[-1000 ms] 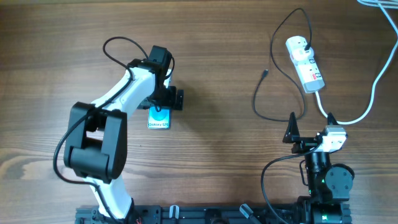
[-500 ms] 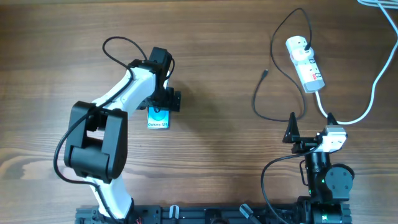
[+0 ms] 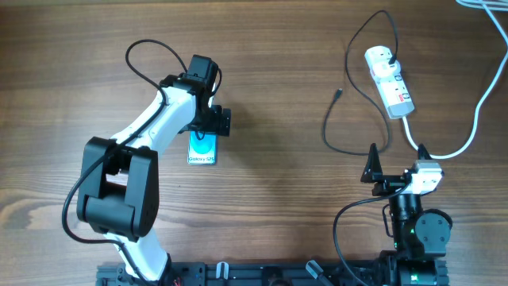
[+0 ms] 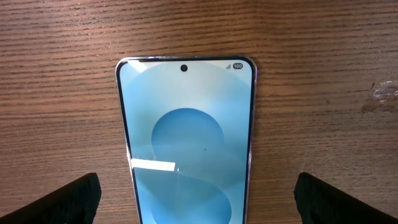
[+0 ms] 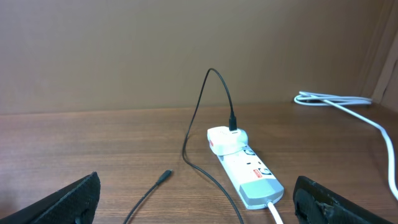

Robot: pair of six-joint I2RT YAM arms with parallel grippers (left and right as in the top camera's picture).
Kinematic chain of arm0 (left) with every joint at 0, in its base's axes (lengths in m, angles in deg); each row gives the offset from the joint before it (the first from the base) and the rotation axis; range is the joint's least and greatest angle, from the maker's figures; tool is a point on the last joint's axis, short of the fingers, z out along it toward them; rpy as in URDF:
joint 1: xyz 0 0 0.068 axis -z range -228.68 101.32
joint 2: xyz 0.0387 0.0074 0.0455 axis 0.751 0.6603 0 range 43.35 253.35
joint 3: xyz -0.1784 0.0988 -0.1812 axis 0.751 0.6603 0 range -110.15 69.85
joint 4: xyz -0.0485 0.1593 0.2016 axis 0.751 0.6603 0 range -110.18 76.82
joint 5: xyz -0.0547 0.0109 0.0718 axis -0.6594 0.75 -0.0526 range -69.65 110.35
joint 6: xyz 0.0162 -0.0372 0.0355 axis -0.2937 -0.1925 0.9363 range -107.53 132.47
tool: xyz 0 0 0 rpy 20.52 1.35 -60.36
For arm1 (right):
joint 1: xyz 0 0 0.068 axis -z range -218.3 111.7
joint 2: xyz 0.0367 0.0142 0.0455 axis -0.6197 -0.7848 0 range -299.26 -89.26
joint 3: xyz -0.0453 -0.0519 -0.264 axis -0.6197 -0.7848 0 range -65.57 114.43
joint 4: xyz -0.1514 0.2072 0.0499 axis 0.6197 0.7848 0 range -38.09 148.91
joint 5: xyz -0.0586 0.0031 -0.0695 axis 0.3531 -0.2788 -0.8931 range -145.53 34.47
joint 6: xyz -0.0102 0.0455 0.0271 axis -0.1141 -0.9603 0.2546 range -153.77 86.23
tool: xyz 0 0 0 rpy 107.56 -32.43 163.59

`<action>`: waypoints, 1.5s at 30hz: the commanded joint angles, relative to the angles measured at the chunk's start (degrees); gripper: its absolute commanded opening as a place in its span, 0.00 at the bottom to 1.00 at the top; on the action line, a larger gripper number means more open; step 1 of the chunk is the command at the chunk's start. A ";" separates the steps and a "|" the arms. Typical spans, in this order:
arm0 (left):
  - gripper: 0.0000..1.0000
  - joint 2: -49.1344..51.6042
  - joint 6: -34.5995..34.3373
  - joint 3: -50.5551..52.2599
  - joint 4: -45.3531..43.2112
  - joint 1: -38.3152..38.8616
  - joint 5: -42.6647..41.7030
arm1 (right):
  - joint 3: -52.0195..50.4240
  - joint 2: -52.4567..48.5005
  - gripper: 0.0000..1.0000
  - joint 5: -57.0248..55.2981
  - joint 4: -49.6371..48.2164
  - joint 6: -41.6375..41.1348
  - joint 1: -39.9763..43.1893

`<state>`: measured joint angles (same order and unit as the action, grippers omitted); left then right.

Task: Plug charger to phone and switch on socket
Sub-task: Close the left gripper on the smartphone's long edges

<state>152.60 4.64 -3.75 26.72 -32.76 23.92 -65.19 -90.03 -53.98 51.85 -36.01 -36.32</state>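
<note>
Wood-grain tabletop (image 3: 278, 199) before you, plain brown wall (image 5: 124, 50) behind.
Your left gripper (image 3: 208, 127) hangs spread over the phone (image 3: 202, 151), left of centre; socket (image 3: 389, 82), charger (image 3: 327, 131) and white cord (image 3: 476, 119) crowd the far right corner; right gripper (image 3: 396, 159) released.

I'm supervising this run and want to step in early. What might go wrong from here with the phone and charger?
1. The phone lies flat on the table between the fingers of the open left gripper; closing may skid it rather than grip it.
2. The charger has its plug tip far from the phone, over by the socket, with the cable looped; carrying it across might tug the socket.
</note>
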 commanded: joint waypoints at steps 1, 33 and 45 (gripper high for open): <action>1.00 1.25 -0.35 0.81 0.20 -0.07 -0.52 | -0.11 0.57 1.00 1.14 -0.13 0.61 0.13; 1.00 1.29 -3.10 11.52 -10.91 -1.27 -2.67 | -0.11 0.57 1.00 1.14 -0.13 0.61 0.13; 0.70 1.33 -5.09 12.55 -10.10 -1.20 -2.91 | -0.11 0.57 1.00 1.14 -0.13 0.59 0.13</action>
<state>151.42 1.38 5.73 15.68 -33.85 23.50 -65.19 -90.03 -53.98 51.85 -36.01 -36.32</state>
